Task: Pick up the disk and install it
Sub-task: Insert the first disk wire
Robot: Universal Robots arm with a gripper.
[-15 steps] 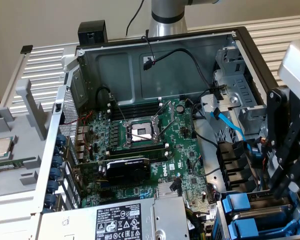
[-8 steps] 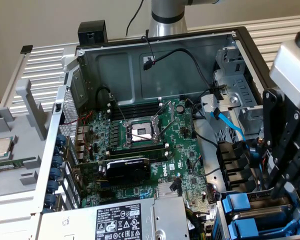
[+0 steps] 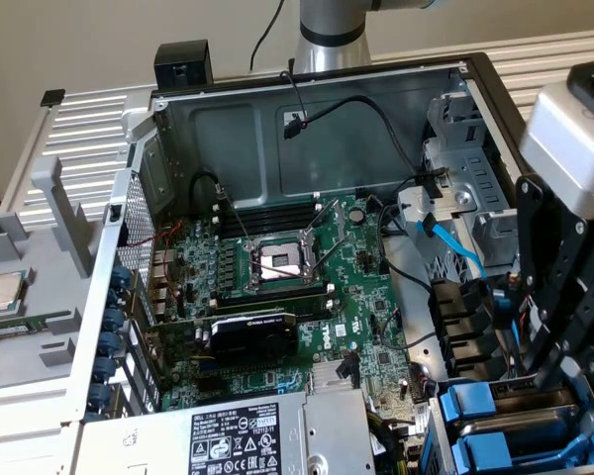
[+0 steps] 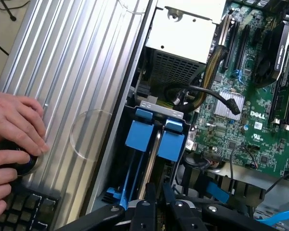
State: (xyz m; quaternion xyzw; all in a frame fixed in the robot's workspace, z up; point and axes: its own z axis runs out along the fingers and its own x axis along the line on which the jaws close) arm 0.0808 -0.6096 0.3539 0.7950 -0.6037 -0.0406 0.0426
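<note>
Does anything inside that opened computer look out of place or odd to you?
The processor socket on the motherboard stands open, its levers raised, while a small silver chip lies outside the case, at the exterior view's left.

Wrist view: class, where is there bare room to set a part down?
Free: the ribbed silver aluminium tabletop, between the person's hand and the open grey computer case's wall. Crowded: inside the case, over the green motherboard, black cables and blue drive carriers.

The disk (image 4: 137, 132) stands on edge in the case's drive bay, blue carrier tab facing out, just beside a second blue carrier (image 4: 171, 140). Silver body's mostly hidden; can't tell if it's fully seated.
</note>
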